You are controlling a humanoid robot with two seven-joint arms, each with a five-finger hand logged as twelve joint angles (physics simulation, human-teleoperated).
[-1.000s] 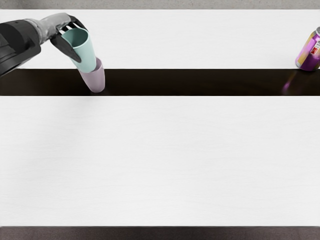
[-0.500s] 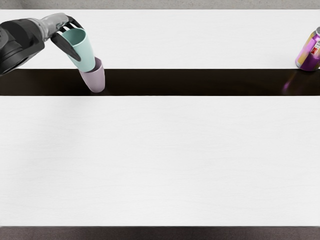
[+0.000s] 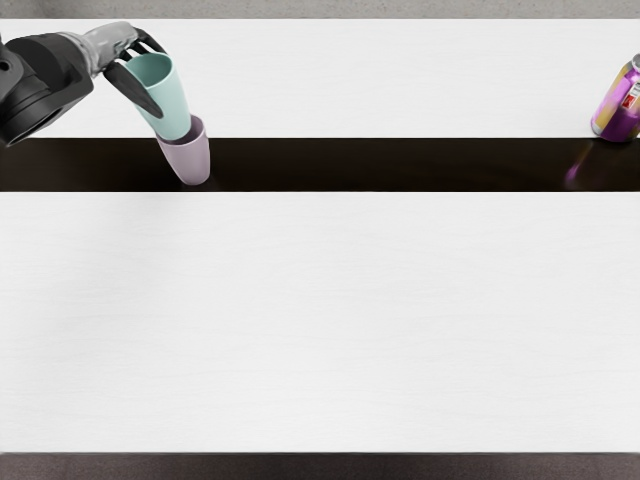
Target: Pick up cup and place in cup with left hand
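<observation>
My left hand (image 3: 122, 50) has the mint-green cup (image 3: 166, 96) in its grasp, near the far left of what I can see of the table (image 3: 320, 320). The fingers are closed around it: one long dark finger lies along the side toward the table's left, and the others bend around behind, up by the rim. I hold the cup with its open mouth up, and its lower end overlaps the mouth of the lavender cup (image 3: 190, 162). Part of the lavender rim shows to the right of the green wall, while the rest is covered. How deep the green base sits, or whether the two cups touch at all, I cannot tell (my own cup blocks the view there).

The lavender cup stands mouth up on the dark band (image 3: 400, 166) that runs across the table, nearer its far edge than its near one. My forearm (image 3: 45, 80) comes in from the left, its black casing turned toward the far left of the table.

Well apart from both cups, over toward the table's right, a purple and yellow can (image 3: 616, 108) stands at the far border of the dark band, partly cut off from view. A purple reflection shows on the glossy band just beside its base.
</observation>
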